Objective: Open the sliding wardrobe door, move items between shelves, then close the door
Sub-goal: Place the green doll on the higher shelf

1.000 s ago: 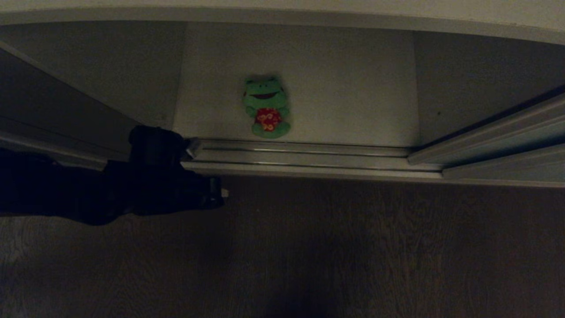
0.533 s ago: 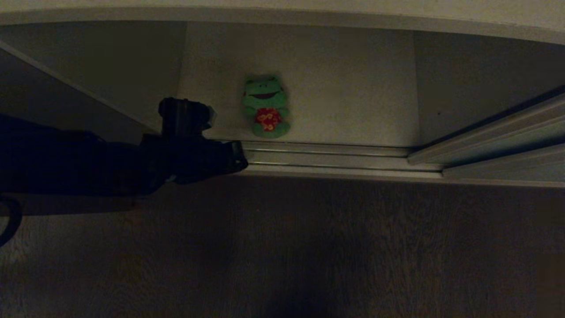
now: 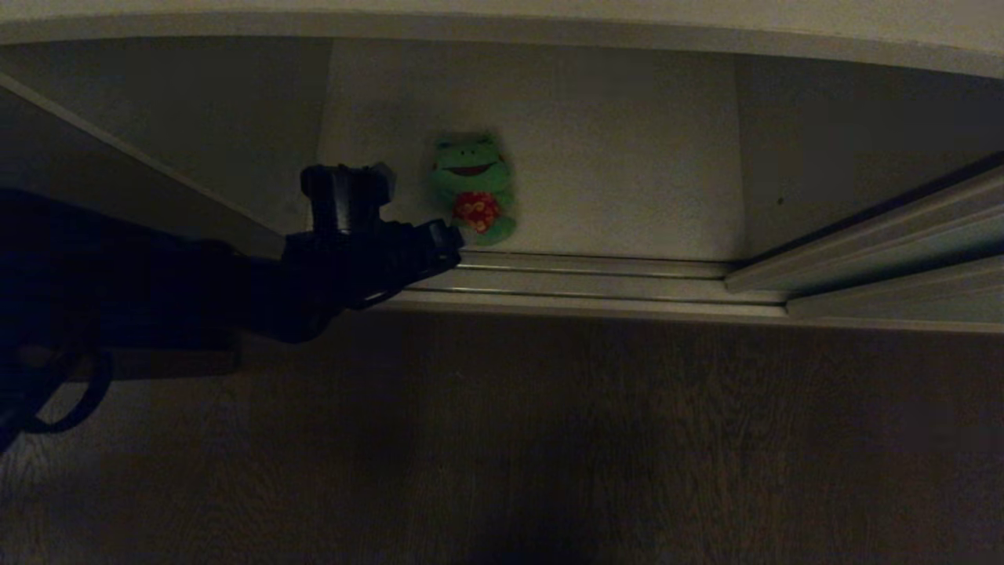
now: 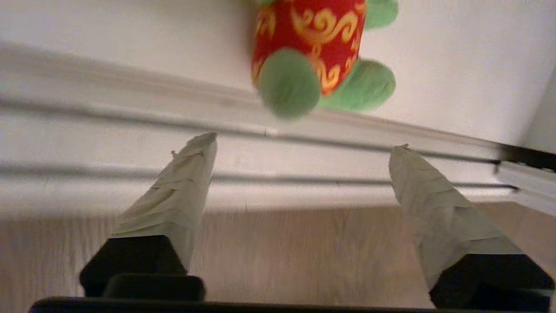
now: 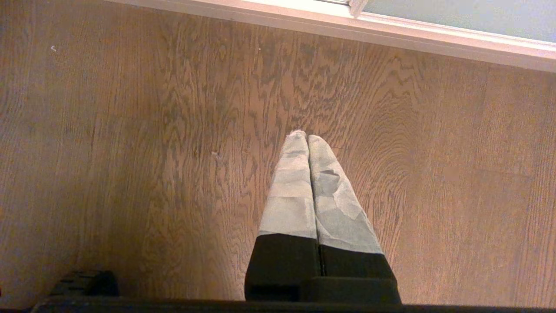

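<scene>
A green frog plush [image 3: 473, 188] in a red flowered shirt sits upright on the white bottom shelf [image 3: 627, 157] of the open wardrobe, just behind the floor tracks. My left gripper [image 3: 447, 235] reaches in from the left, low over the tracks, just short of the frog's feet. In the left wrist view the frog [image 4: 321, 56] lies beyond the wide-open left gripper [image 4: 305, 143], with nothing between the taped fingers [image 4: 182, 191]. My right gripper [image 5: 304, 137] hangs shut over the wooden floor. A pale grey-green sliding wardrobe door [image 5: 478, 13] shows beyond it. The blue toy is out of view.
Metal door tracks [image 3: 588, 275] run along the wardrobe's front edge. A door's bottom rail [image 3: 886, 235] angles in at the right, and a dark panel [image 3: 94, 157] stands at the left of the opening. Dark wooden floor [image 3: 588, 439] lies in front.
My left arm has swung right and forward from the floor by the left panel, across the tracks, to just beside the frog. The frog has not moved.
</scene>
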You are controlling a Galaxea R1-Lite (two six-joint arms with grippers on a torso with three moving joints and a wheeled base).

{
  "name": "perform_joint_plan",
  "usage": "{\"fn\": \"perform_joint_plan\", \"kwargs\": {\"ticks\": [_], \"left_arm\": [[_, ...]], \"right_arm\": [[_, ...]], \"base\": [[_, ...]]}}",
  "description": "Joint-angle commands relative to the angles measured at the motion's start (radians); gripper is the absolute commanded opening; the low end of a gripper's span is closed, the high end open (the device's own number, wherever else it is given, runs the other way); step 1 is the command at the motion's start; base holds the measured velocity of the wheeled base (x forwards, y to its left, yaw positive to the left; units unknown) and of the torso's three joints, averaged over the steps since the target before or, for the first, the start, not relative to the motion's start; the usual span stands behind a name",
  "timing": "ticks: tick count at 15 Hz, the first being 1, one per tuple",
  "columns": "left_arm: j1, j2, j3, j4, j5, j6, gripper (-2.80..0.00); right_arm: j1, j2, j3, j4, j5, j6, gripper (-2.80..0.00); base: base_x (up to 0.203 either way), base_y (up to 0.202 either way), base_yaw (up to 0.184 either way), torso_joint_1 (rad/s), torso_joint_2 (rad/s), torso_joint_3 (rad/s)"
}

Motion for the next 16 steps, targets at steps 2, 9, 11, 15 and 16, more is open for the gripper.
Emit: {"fn": "perform_joint_plan", "kwargs": {"ticks": [2,9,11,15,16], "left_arm": [[-0.008,0.095,-0.031,-0.078,-0.004,0.069,0.0],[-0.014,0.259,-0.175,-0.268,0.03,0.136,0.0],[-0.015,0.276,-0.21,-0.29,0.029,0.153,0.0],[-0.016,0.346,-0.265,-0.311,0.031,0.181,0.0],[-0.017,0.357,-0.276,-0.345,0.038,0.183,0.0]], "right_arm": [[0.0,-0.003,0.0,-0.001,0.0,0.0,-2.8],[0.0,-0.003,0.0,-0.001,0.0,0.0,-2.8],[0.0,-0.003,0.0,-0.001,0.0,0.0,-2.8],[0.0,-0.003,0.0,-0.001,0.0,0.0,-2.8],[0.0,-0.003,0.0,-0.001,0.0,0.0,-2.8]], "base": [[0.0,0.0,0.0,0.0,0.0,0.0],[0.0,0.0,0.0,0.0,0.0,0.0],[0.0,0.0,0.0,0.0,0.0,0.0],[0.0,0.0,0.0,0.0,0.0,0.0],[0.0,0.0,0.0,0.0,0.0,0.0]]}}
